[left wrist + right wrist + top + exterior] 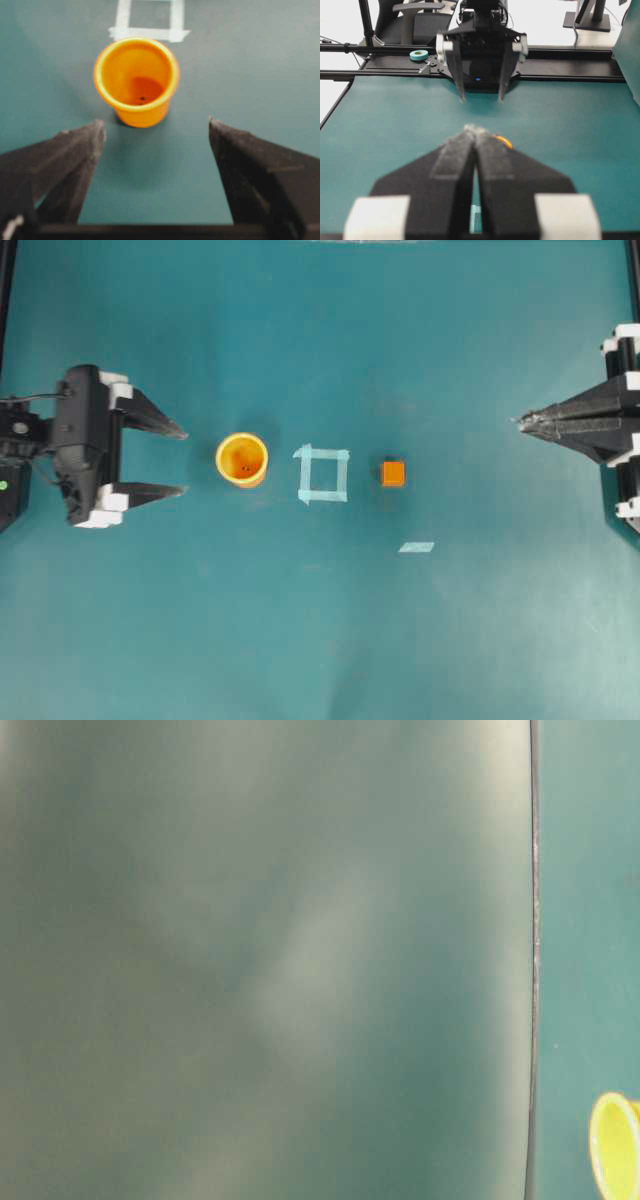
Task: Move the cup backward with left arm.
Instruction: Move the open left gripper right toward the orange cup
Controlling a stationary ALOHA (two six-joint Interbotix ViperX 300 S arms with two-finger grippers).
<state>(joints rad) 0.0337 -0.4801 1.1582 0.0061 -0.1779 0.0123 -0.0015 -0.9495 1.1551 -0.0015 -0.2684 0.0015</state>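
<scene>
Left claw spread wide, empty; just short of upright cup. Right claw closed on nothing, well apart.

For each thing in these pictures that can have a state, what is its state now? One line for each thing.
cup: upright, mouth open upward, free on the table, just ahead of the left gripper.
left gripper: open, fingers wide apart, not touching the cup.
right gripper: shut, fingertips together, holding nothing.
orange cube: resting flat on the table, apart from everything.
tape square: stuck flat on the table, nothing inside it.
</scene>
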